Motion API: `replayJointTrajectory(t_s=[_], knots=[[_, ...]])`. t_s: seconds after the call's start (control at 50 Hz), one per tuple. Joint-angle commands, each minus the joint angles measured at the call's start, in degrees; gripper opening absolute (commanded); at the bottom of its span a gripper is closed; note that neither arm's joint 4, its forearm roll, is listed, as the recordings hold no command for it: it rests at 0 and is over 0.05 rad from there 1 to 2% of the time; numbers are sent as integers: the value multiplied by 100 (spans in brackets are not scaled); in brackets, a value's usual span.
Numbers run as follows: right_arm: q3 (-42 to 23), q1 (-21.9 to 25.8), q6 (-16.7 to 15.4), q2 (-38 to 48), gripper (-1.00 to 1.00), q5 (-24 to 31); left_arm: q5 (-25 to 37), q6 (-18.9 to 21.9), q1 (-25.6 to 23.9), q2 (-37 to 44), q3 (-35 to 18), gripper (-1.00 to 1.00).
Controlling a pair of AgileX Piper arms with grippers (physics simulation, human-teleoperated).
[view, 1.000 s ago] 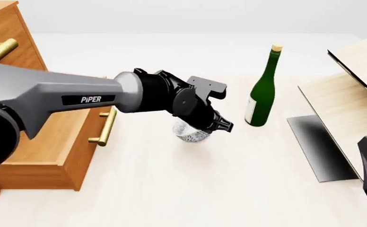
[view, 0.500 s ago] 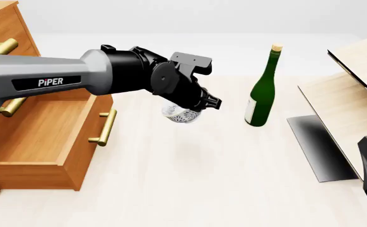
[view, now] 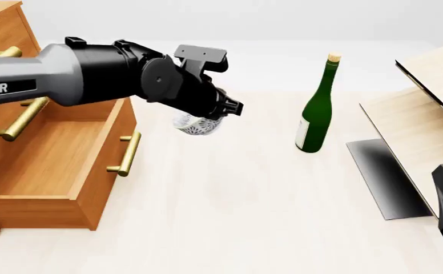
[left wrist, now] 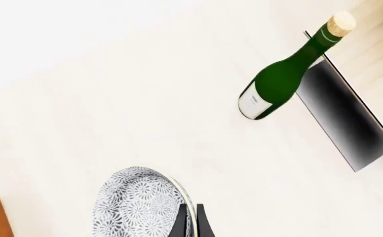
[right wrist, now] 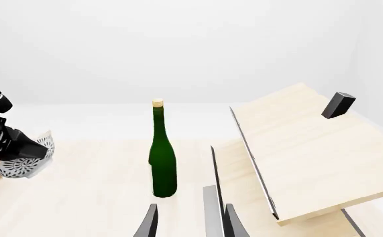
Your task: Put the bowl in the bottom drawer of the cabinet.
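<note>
My left gripper point(view: 223, 109) pinches the bowl point(view: 194, 124) by its rim, aloft; the bottom drawer point(view: 50, 165) gapes below and beside me; I should carry level, clear its front edge, then lower gently; my right gripper point(right wrist: 185, 222) idles, parted.

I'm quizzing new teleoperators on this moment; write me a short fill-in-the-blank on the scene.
1. The left claw holds the ____ above the table.
2. The bottom drawer of the cabinet stands ____.
3. The green bottle stands ____, capped by a cork.

Missing words: bowl; open; upright
</note>
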Motion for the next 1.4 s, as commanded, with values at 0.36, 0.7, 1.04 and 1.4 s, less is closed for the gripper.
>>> replayJointTrajectory(t_s=[0.36,0.7,1.04,1.4], knots=[[0,0,0,0,100,0,-217,200,665,-1099,975,-100],[0,0,1,0,100,0,-325,318,1084,-1690,1466,-100],[0,1,0,0,100,0,-432,341,1458,-2370,1981,-100],[0,2,0,0,100,0,-456,391,1893,-2838,2314,-100]])
